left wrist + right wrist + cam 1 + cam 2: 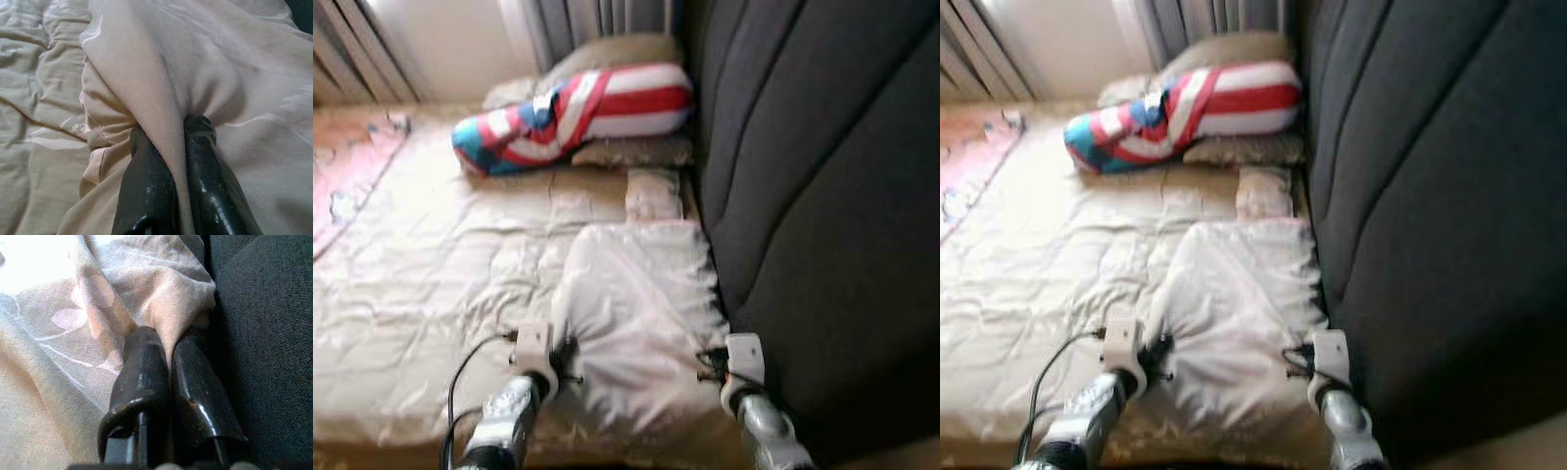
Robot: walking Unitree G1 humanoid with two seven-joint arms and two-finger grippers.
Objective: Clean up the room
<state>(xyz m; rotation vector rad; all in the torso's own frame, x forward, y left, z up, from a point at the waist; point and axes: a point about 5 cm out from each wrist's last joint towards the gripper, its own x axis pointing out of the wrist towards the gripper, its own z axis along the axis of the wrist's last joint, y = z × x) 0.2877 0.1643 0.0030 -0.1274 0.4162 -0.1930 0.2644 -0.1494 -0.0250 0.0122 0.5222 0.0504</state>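
A pale pinkish-white pillow [641,313] lies on the bed beside the dark headboard [822,196]. Both grippers hold its near end. My left gripper [563,354] is shut on a fold of the pillow's fabric [161,98] at its left corner, the cloth pinched between the black fingers [146,181]. At the right corner, close against the dark upholstery [274,333], my right gripper [713,362] is shut on the cloth [161,298] too.
A red, white and blue striped bolster [573,113] lies at the far end on beige cushions [631,152]. A cream quilted bedspread [431,264] covers the mattress. A pink patterned blanket [347,166] is at the far left. Curtains [587,20] hang behind.
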